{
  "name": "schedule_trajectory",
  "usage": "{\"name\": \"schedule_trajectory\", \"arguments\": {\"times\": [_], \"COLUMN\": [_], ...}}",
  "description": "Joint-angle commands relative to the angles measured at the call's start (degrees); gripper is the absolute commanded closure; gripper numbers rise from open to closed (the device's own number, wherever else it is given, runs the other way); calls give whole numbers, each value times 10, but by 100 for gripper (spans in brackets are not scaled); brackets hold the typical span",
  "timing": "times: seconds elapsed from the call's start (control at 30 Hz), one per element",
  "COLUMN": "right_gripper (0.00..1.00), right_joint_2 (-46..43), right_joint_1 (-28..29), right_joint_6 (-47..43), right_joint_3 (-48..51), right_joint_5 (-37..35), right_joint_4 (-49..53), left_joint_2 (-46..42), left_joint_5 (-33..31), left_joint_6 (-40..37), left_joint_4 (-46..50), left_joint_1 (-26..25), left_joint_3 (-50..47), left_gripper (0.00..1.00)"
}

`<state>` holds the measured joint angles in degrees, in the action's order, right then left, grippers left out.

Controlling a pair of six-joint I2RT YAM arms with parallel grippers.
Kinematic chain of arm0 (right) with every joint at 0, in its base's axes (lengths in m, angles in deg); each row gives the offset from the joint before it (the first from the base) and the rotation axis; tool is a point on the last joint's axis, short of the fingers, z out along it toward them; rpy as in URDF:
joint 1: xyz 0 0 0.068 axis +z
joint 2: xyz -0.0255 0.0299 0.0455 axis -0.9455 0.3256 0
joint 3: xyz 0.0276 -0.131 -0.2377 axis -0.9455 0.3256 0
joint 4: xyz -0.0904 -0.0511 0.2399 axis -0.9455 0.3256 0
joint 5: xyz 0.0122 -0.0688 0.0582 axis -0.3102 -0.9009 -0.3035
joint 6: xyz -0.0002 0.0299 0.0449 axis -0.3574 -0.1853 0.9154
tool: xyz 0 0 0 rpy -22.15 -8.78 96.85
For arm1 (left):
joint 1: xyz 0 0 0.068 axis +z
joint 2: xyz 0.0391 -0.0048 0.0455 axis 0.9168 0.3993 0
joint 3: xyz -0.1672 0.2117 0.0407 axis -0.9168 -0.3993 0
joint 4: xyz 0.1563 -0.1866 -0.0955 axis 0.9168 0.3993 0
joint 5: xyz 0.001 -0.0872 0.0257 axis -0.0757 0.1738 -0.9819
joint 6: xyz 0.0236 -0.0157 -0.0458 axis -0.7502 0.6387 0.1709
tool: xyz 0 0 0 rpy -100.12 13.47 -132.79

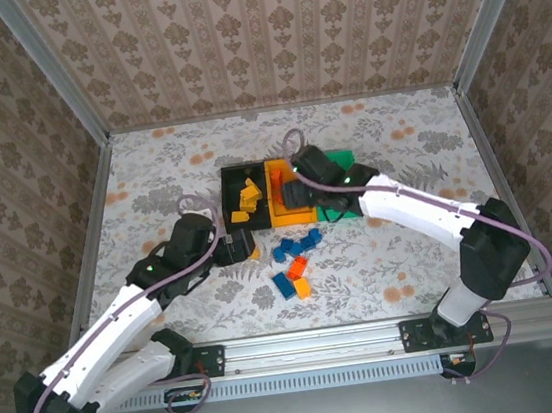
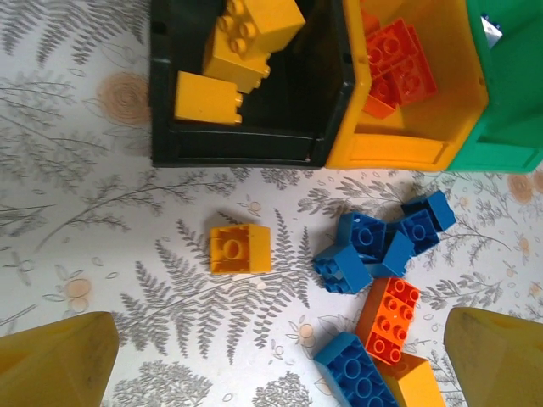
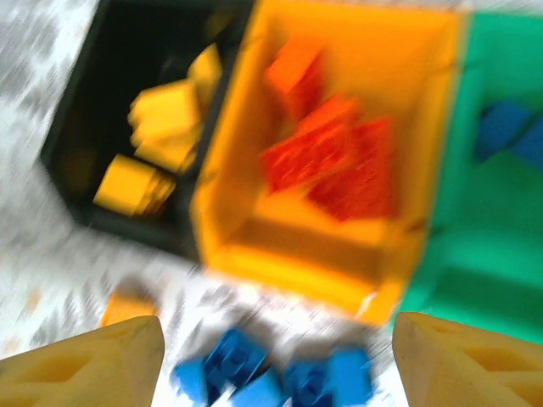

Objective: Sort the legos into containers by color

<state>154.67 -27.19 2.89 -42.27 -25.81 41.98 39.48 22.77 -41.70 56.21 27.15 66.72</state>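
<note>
Right gripper (image 3: 273, 360) is hovering above the orange bin (image 3: 297, 264), spread wide and empty. Left gripper (image 2: 276, 360) is hanging near-left of that bin, gaping wide by a yellow brick (image 2: 240, 248).

Counter (image 1: 151, 171): white-grey, grey fern print, tan-orange flower spots. Walls (image 1: 265, 36): beige damask wallpaper.

Bins in a row: black bin (image 2: 246, 151), yellow-orange bin (image 2: 399, 151) at its 3 o'clock, green bin (image 2: 501, 127) at 3 again. Yellow bricks (image 2: 246, 38) in black, red-orange bricks (image 2: 399, 72) in yellow-orange, blue bricks (image 3: 509, 136) in green (blurred).

Loose on counter: one yellow brick (image 2: 240, 248). Blue cluster (image 2: 382, 242) at its 3 o'clock. Red-orange brick (image 2: 389, 320) at the cluster's 6. Below that, a blue brick (image 2: 356, 373) and a yellow-orange brick (image 2: 420, 386).

Left arm (image 1: 110, 333), right arm (image 1: 407, 205): white shells, black joints, purple-grey cables (image 1: 522, 237). Left hand (image 2: 271, 365) and right hand (image 3: 276, 360): yellow fingers (image 2: 51, 360).
</note>
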Motion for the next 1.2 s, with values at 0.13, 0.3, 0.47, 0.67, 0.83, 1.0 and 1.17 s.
{"name": "schedule_trajectory", "arguments": {"times": [0.13, 0.3, 0.47, 0.67, 0.83, 1.0, 1.17], "right_gripper": [33, 34, 35, 37, 38, 41, 44], "right_joint_2": [32, 71, 113, 150, 172, 192, 208], "right_joint_1": [109, 161, 190, 187, 183, 183, 196], "right_joint_6": [-5, 9, -6, -24, -35, -38, -32], "right_joint_3": [45, 48, 25, -2, -21, -30, -29], "right_joint_5": [87, 104, 88, 42, 20, 19, 3], "right_joint_4": [56, 38, 32, 36, 48, 77, 108], "left_joint_2": [-65, -88, -95, -111, -112, -117, -118], "left_joint_5": [-55, -54, -53, -47, -40, -39, -32], "left_joint_6": [-10, -12, -12, -12, -8, -9, -11], "left_joint_4": [80, 94, 106, 106, 107, 103, 102], "left_joint_1": [18, 28, 36, 42, 46, 49, 56], "left_joint_3": [8, 0, -1, -7, -14, -21, -25], "left_gripper": [0, 0, 0, 0, 0, 0, 0]}}
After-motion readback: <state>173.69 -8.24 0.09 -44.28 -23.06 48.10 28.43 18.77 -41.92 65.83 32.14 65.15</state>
